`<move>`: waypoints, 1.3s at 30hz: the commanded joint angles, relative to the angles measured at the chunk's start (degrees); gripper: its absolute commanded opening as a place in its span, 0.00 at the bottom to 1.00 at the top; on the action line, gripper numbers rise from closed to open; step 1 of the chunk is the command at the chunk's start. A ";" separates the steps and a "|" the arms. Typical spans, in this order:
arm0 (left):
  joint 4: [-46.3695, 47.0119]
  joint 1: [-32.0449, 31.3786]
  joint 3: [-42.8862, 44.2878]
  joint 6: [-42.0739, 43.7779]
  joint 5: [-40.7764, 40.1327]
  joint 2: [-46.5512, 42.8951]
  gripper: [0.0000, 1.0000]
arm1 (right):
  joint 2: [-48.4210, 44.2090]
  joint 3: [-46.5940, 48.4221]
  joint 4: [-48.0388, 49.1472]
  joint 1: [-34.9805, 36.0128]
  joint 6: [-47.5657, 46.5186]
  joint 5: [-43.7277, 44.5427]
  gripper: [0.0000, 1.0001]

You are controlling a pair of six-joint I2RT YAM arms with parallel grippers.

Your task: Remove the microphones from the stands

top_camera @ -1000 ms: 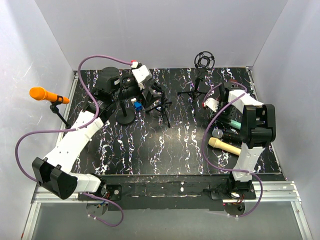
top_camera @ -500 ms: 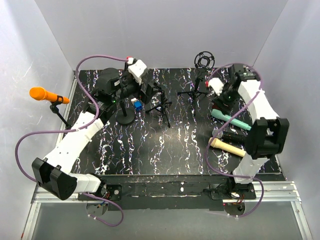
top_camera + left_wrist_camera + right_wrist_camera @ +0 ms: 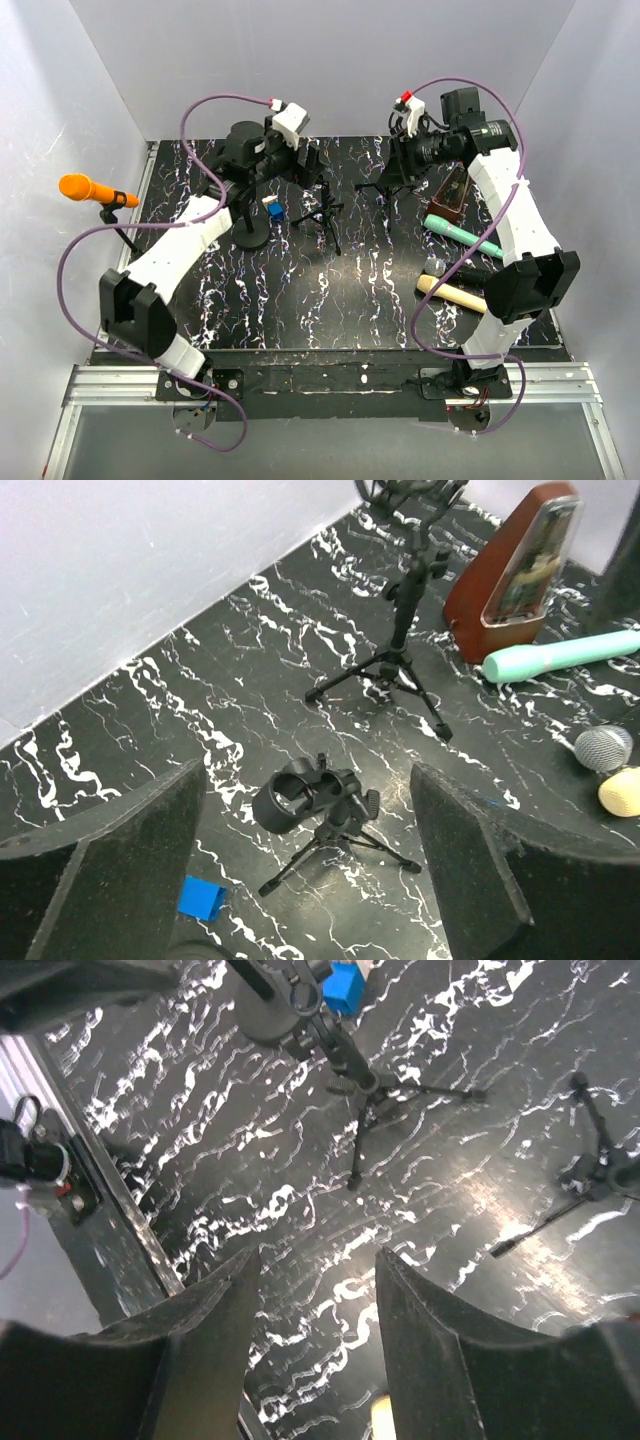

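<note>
Orange microphone sits clipped in its stand at left edge, untouched; left gripper and right gripper both spread, empty, raised, probably readying an approach

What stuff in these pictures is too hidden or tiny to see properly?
- Top view: how the clip holds the orange microphone is too small to tell.
- Top view: the right gripper covers the shock mount; the left wrist view cuts it at the top edge.
- Left wrist view: the cream microphone runs off the right edge.
</note>
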 commanded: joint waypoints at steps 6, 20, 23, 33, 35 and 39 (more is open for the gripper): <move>-8.05 0.74 9.05 -8.95 -1.09 7.54 0.75 | -6.24 -12.38 19.45 0.19 12.36 -8.24 0.61; -6.56 4.35 8.62 -29.56 6.38 11.76 0.31 | -2.55 -14.05 19.19 2.04 10.96 -7.62 0.54; -7.35 4.35 8.35 -29.82 6.12 11.24 0.29 | -1.23 -13.08 19.27 2.39 10.87 -7.45 0.54; -6.38 4.44 5.45 -31.58 9.20 9.22 0.00 | 5.54 -11.14 21.55 5.12 15.16 -8.41 0.56; -7.52 4.44 5.01 -32.19 7.96 8.51 0.00 | 6.42 -12.46 23.48 5.12 20.00 -9.81 0.60; -7.35 4.44 2.56 -34.91 7.52 7.28 0.00 | 6.78 -16.15 25.95 5.29 24.48 -13.25 0.67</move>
